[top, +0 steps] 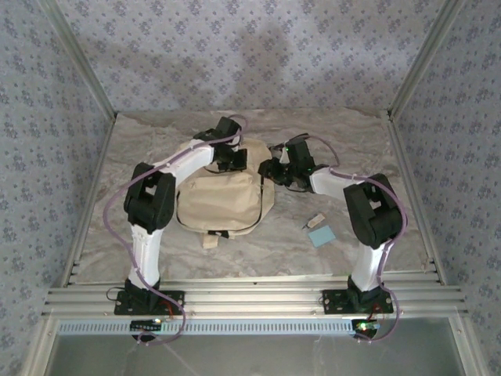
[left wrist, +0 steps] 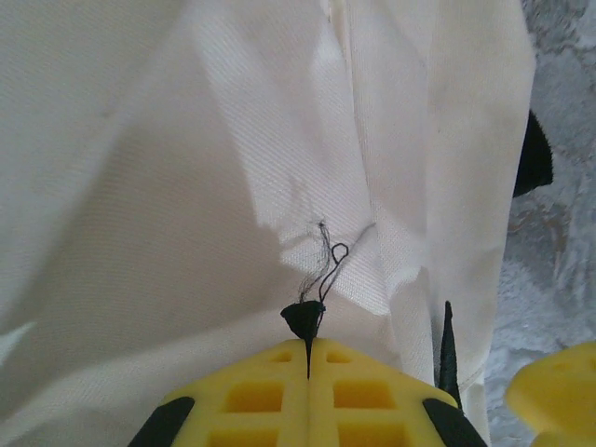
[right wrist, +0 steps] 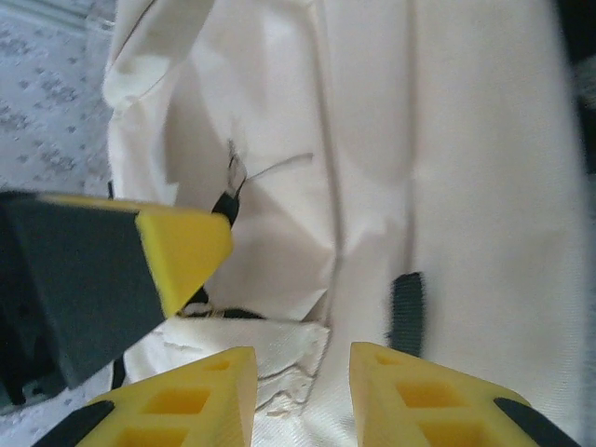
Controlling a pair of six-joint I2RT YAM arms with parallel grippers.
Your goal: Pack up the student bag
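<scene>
Left wrist: left gripper (left wrist: 308, 349) tight on black tab (left wrist: 303, 319) of student bag (left wrist: 168, 186).

Cream student bag (top: 219, 200), yellow left gripper (left wrist: 308, 346)

We cannot identify the small tan object (top: 315, 221) at centre right; the student bag (top: 219, 202) overruns the left edge of the left wrist view.

A light-blue pad (top: 322, 236) lies beside a tan block (top: 315, 221) on the table (top: 258, 244).
</scene>
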